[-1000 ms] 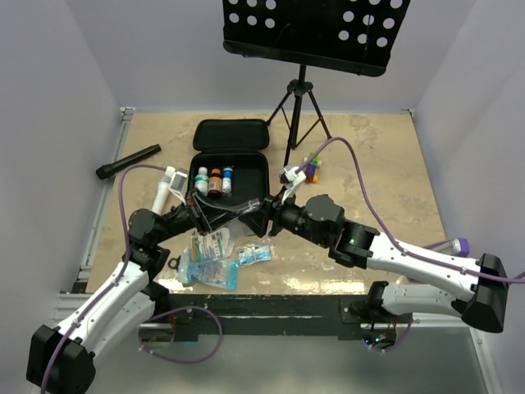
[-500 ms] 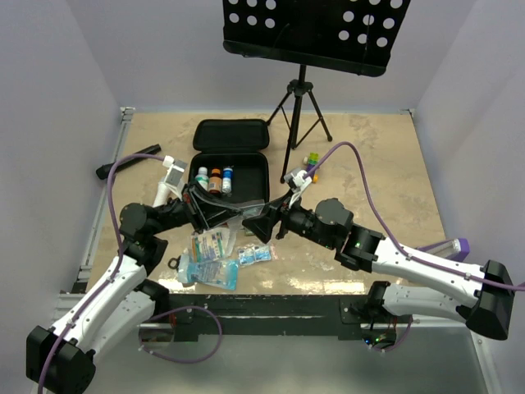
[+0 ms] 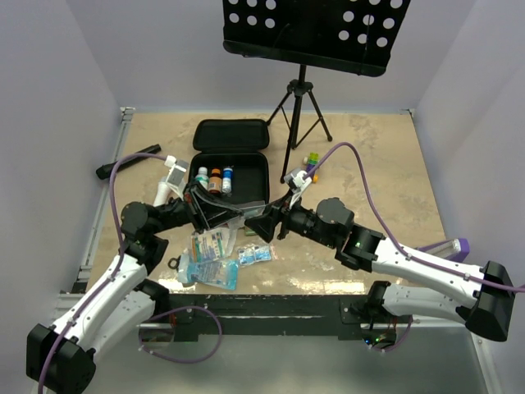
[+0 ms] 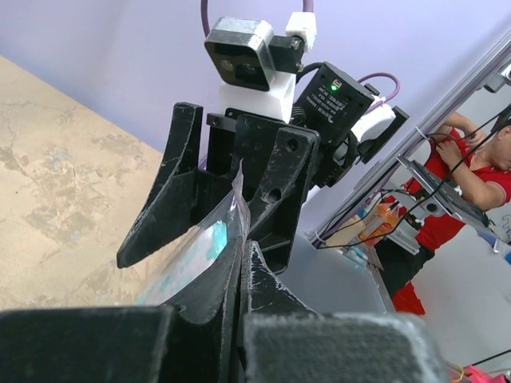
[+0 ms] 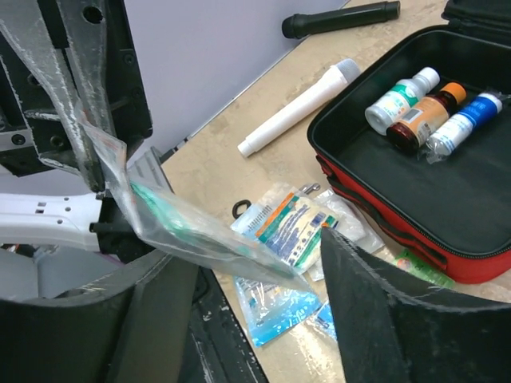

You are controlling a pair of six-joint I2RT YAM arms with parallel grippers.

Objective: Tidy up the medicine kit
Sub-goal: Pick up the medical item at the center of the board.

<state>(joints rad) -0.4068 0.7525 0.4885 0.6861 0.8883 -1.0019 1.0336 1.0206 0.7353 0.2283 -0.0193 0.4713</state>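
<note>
The medicine kit lies open, a red case with black lining, its lid folded back. Three small bottles lie inside. In front of the case my left gripper is shut on a clear packet with teal contents, held above the table. Facing it, my right gripper is open; the packet's free end hangs between its fingers, touched by neither.
Several flat packets and a black scissors loop lie in front of the case. A white tube and a black flashlight lie to its left. A music-stand tripod and small coloured items stand to its right.
The two grippers, close together over the case's front edge a second ago, are still so. The left keeps the clear packet; the right jaws stand wider.
</note>
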